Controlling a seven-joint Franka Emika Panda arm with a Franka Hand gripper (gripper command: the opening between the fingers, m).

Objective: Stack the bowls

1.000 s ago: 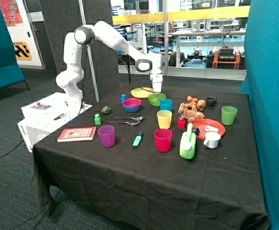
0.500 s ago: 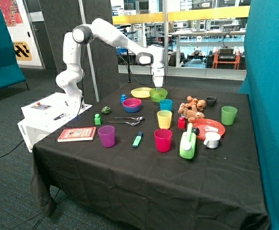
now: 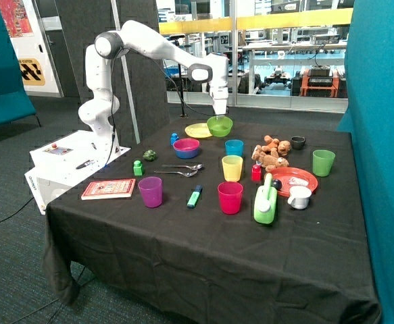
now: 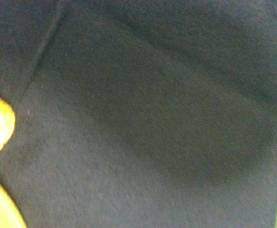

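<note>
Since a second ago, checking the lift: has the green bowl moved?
Yes. The green bowl, held in the gripper, has risen off the table, now beside the yellow plate.

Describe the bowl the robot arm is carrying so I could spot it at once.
Start at the black-clothed table and follow the white arm to its gripper near the far edge. The small lime green plastic bowl hangs there, lifted beside the flat yellow plate. Unlike the pink-and-blue bowls, it is off the cloth.
</note>
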